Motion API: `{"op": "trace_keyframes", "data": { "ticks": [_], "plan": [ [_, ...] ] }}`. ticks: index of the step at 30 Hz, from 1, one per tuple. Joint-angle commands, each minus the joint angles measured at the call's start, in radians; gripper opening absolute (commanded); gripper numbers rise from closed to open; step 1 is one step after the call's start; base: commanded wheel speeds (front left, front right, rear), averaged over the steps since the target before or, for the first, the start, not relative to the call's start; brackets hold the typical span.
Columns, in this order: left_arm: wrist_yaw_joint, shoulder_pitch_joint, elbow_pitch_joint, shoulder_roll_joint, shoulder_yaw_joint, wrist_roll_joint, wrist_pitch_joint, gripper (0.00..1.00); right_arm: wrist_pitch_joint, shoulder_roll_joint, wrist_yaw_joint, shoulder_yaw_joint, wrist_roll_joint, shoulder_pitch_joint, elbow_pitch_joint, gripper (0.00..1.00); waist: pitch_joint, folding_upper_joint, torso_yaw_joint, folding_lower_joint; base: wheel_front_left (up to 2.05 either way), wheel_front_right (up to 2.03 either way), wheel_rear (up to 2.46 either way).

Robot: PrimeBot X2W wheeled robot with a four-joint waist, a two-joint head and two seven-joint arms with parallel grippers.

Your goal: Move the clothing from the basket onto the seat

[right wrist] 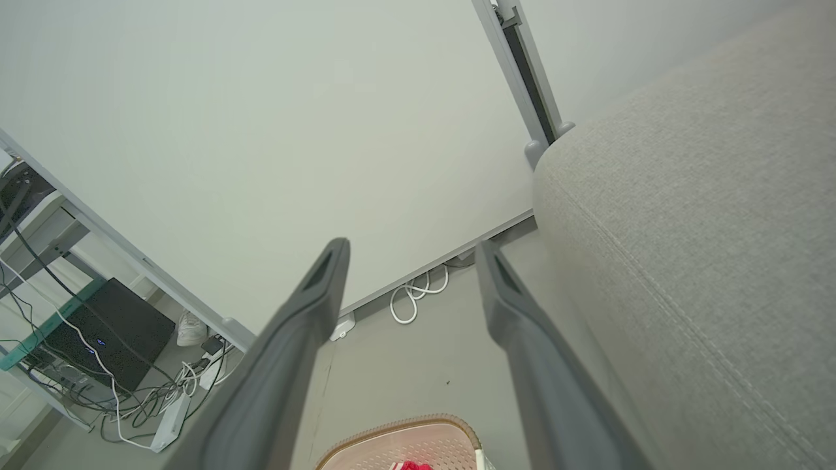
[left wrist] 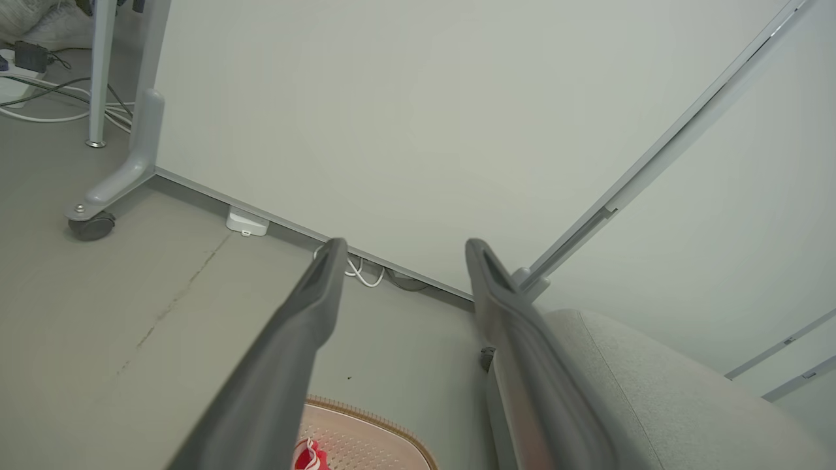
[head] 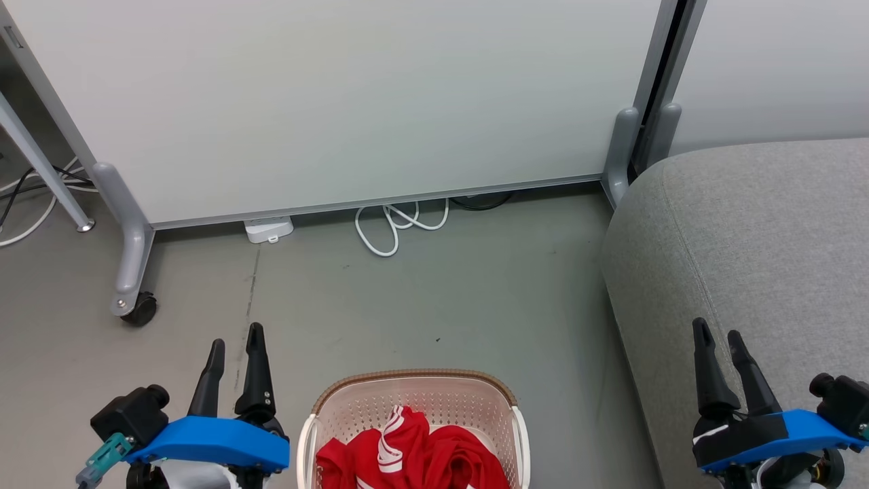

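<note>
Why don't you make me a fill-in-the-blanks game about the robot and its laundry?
1. The clothing in the basket is ____ with white stripes.
2. The seat stands on the robot's ____ side.
3. The left gripper and the right gripper hold nothing; both are ____.

Missing words: red; right; open.
</note>
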Motion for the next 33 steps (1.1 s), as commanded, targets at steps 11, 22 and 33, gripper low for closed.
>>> {"op": "trace_keyframes", "data": {
  "ticks": [11,22,33],
  "plan": [
    [0.006,-0.012,-0.021,0.007,-0.024,0.129,-0.038,1.00,-0.038,-0.008,0.003,0.001,-0.167,-0.010,-0.008,1.00,0.001,0.0000,0.002,0.0000,0.00,0.00,0.00],
    [-0.018,-0.007,0.003,-0.006,-0.032,0.199,-0.067,1.00,-0.067,-0.009,0.003,-0.001,-0.293,-0.010,-0.002,1.00,-0.001,0.0000,0.006,0.0000,0.00,0.00,0.00],
    [-0.022,-0.008,0.032,-0.018,-0.030,0.267,-0.092,1.00,-0.092,-0.010,0.003,0.001,-0.402,-0.009,0.001,1.00,-0.004,0.0000,0.010,0.0000,0.00,0.00,0.00]
  ]
}}
